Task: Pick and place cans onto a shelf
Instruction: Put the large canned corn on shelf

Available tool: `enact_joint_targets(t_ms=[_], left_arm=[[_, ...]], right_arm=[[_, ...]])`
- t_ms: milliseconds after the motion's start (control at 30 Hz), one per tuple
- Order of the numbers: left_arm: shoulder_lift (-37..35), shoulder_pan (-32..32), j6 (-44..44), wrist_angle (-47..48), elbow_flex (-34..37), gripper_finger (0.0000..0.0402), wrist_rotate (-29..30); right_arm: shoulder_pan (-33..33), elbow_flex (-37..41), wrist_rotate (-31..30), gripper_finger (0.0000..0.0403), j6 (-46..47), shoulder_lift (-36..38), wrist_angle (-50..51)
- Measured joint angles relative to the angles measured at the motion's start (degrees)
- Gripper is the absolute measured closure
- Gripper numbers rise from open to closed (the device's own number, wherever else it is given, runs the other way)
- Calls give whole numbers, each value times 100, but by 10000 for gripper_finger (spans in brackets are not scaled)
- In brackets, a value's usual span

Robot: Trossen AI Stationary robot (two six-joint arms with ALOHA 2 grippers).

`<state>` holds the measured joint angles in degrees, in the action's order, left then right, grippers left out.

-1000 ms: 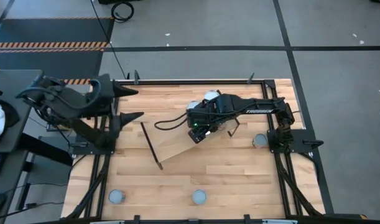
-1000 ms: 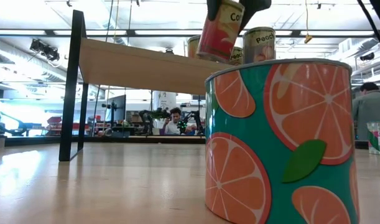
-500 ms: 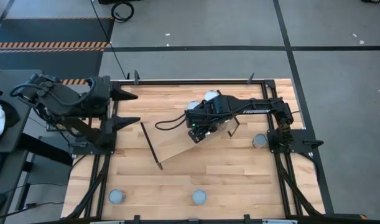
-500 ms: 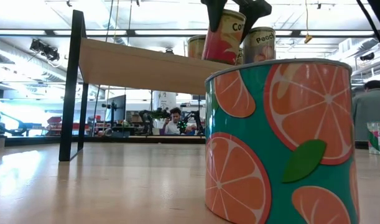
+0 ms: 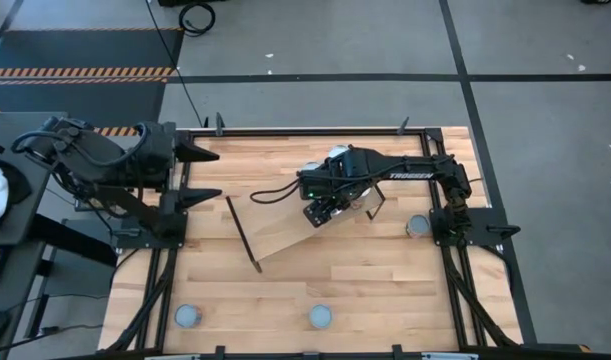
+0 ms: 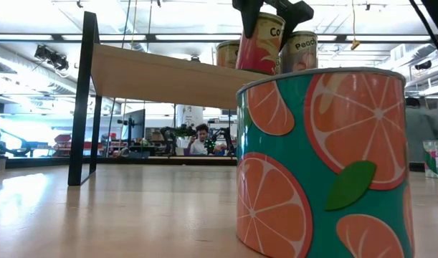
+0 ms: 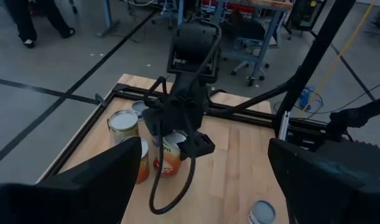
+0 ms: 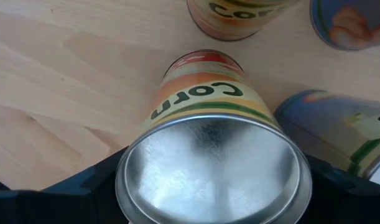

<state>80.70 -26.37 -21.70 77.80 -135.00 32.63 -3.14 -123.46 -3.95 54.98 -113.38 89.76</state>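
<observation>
My right gripper (image 5: 320,207) is over the light-wood shelf (image 5: 285,235) and is shut on a red-and-yellow corn can (image 6: 260,39). That can's silver top (image 8: 211,168) fills the right wrist view. Three more cans stand on the shelf close by: another corn can (image 8: 239,15) and two blue ones (image 8: 351,22) (image 8: 339,137). My left gripper (image 5: 200,175) is open and empty at the table's left edge, away from the shelf. My right gripper pinches the corn can's side just under the top rim (image 8: 135,155) between its two fingers (image 8: 84,190). The fingers come from above, pointing down. The can is nearly upright, tipped a little. Its lower end (image 6: 251,68) is at the shelf's top; whether it rests there I cannot tell.
Three loose cans stand on the tabletop: near left (image 5: 188,316), near middle (image 5: 320,316) and right (image 5: 418,226). An orange-print can (image 6: 319,165) fills the low view close to the camera. The shelf's black rod frame (image 5: 243,232) stands at its left end.
My right gripper has lowered the corn can onto the shelf's level, and the can has turned from a clear tilt to nearly upright. My left arm has drawn back a little toward the table's left edge.
</observation>
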Motion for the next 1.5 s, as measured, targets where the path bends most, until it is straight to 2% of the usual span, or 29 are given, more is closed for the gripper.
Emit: enact_joint_targets(t_ms=[367,733,1233,1500], left_arm=[[-23,0,51,0,0,45,4],[-23,0,148,2,0,45,5],[-23,0,280,-3,0,45,8],[-23,-132,286,-1,0,45,9]], right_arm=[[-4,0,-267,31,93,2,-5],[-26,0,-352,53,83,55,-8],[-116,-28,-420,54,19,260,-211],[-203,-28,-709,52,-9,256,-226]])
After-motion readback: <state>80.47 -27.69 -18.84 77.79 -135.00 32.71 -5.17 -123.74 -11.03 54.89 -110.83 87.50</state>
